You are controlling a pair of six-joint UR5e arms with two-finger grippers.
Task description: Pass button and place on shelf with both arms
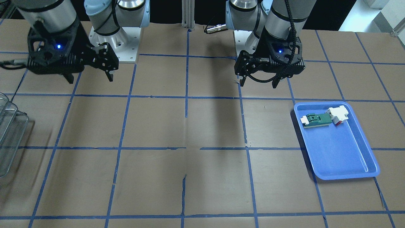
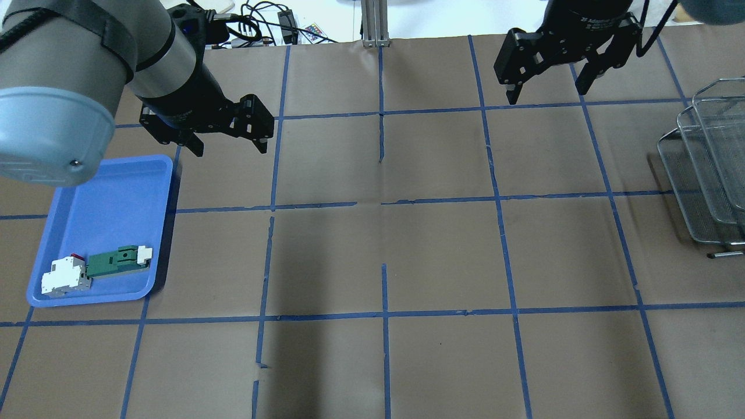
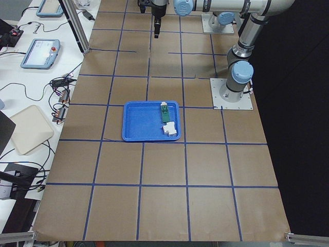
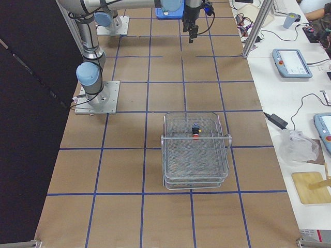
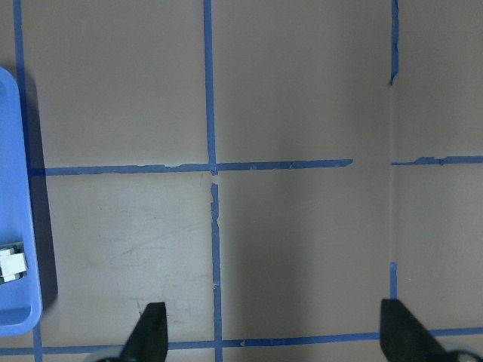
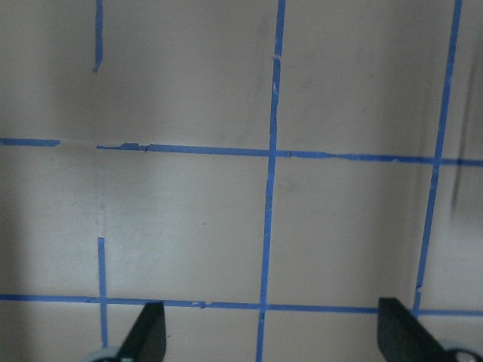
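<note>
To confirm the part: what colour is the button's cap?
Red; the button shows best in exterior right view.

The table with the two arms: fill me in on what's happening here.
Nothing is being held at the moment. The left gripper and the right gripper both hang open and empty above the table, close to the robot's bases. The button lies in the wire shelf on the robot's right, so the placing looks done. The blue tray on the robot's left holds a green connector part and a white block, and neither gripper is touching them.
</note>
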